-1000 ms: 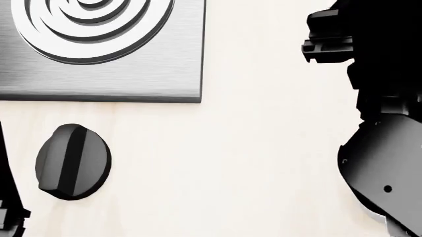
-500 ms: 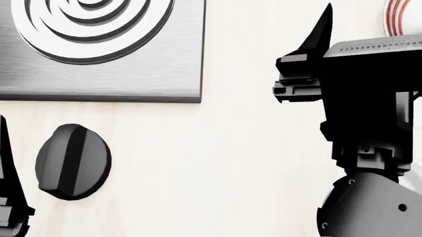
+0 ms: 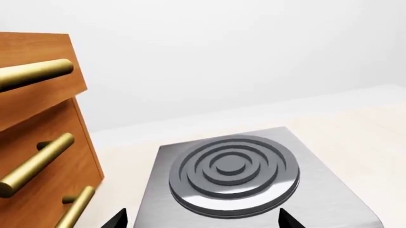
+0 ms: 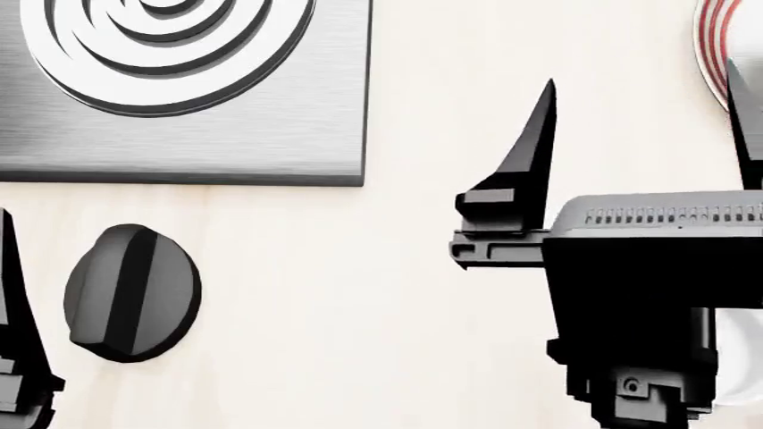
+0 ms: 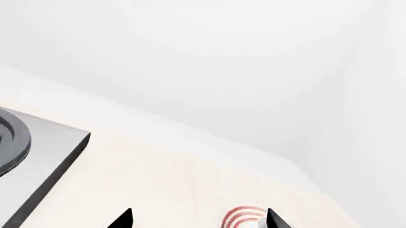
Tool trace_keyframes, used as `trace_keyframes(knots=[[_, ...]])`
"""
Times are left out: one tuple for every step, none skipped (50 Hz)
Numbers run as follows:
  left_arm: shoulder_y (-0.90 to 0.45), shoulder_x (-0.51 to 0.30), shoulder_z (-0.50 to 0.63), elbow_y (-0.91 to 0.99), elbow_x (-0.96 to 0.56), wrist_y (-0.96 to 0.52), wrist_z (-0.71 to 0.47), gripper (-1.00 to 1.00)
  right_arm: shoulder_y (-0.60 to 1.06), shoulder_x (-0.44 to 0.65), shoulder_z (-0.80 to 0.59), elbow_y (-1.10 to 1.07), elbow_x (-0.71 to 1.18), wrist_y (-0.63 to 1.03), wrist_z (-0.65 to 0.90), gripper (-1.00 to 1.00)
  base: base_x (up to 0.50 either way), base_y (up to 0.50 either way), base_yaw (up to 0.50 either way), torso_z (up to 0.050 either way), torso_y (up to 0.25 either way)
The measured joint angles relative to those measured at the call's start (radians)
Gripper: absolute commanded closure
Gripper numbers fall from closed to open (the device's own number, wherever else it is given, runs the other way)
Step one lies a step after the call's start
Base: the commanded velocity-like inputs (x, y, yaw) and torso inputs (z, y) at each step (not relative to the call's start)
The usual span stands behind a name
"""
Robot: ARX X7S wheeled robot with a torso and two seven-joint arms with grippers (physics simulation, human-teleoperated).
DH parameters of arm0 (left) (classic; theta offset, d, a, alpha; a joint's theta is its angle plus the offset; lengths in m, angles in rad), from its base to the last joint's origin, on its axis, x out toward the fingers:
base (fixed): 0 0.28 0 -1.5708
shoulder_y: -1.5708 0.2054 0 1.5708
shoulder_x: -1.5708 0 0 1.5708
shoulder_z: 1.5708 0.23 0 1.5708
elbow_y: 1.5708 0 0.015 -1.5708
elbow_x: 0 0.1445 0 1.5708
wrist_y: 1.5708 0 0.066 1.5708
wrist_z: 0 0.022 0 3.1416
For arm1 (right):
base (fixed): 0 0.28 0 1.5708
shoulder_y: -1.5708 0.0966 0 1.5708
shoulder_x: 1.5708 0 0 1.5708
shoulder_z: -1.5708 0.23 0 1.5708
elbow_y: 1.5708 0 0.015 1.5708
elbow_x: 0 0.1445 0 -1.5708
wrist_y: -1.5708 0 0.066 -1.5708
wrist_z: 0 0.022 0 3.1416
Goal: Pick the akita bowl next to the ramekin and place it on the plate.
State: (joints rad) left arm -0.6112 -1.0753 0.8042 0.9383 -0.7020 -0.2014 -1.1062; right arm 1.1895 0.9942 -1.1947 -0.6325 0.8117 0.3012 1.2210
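From the head camera, the right gripper point(image 4: 644, 134) hangs over the pale countertop point(image 4: 394, 295) with its two dark fingers spread wide and nothing between them; one pointed fingertip point(image 4: 539, 121) stands clear of the counter, the other runs off the picture's right edge. Just beyond that far finger a sliver of the plate point(image 4: 712, 45) with its red rings shows at the top right corner. To the left lies the steel hob panel point(image 4: 238, 143) with a coiled burner point(image 4: 167, 45), and below it a round black knob point(image 4: 131, 292) sits on the counter. A piece of the left arm shows at the lower left edge, too little to read. From the left wrist, the left gripper point(image 3: 201, 221) shows only two dark tips set well apart, empty, above the hob and its burner point(image 3: 233, 167), with a wooden drawer unit point(image 3: 38, 156) and brass handles point(image 3: 35, 159) beside it. From the right wrist, the two fingertips again stand apart, and the plate point(image 5: 241, 217) peeks out near one of them, with a corner of the hob point(image 5: 44, 161) off to the side. The akita bowl is not clearly in any view; part of a white round dish, likely the ramekin, shows at the head picture's right edge beneath the right gripper.
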Motion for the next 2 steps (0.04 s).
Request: trace_keyframes(knots=[[0.000, 0.000, 0.000, 0.000, 0.001, -0.001, -0.001, -1.00, -0.004, 0.002, -0.001, -0.008, -0.002, -0.002, 0.004, -1.00, 0.00, 0.00, 0.00, 0.000, 0.000], [0.000, 0.001, 0.001, 0.001, 0.003, -0.001, -0.001, -1.00, -0.008, 0.004, -0.002, -0.015, -0.004, -0.004, 0.008, -1.00, 0.00, 0.00, 0.00, 0.000, 0.000]])
